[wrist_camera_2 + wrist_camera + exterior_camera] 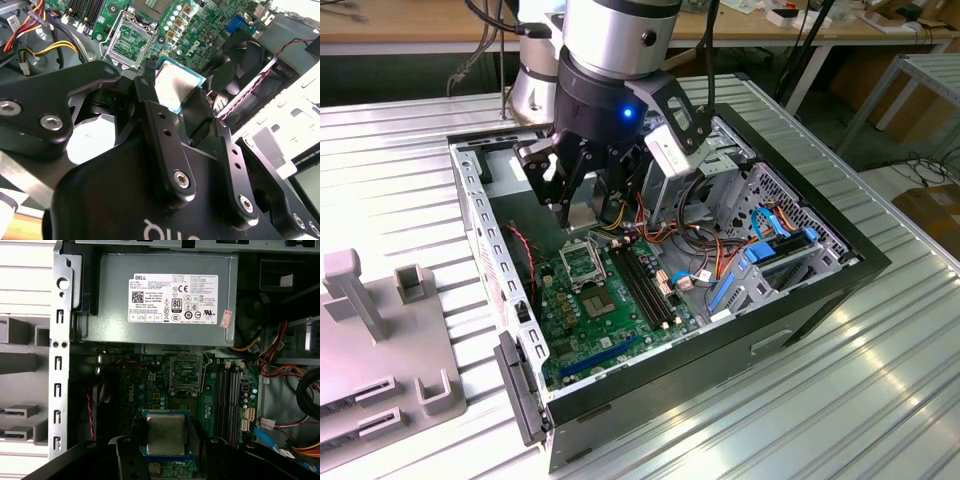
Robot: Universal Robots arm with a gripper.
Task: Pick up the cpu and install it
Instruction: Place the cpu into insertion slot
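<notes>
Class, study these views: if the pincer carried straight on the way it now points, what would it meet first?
Probably the green circuit board, close beside the metal-framed square socket; depth is unclear. The pincer is shut on the silvery-grey square cpu.

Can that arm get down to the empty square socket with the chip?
Probably yes: the gripper holds the cpu above the board, and the socket lies uncovered; cables sit off to one side.
</notes>
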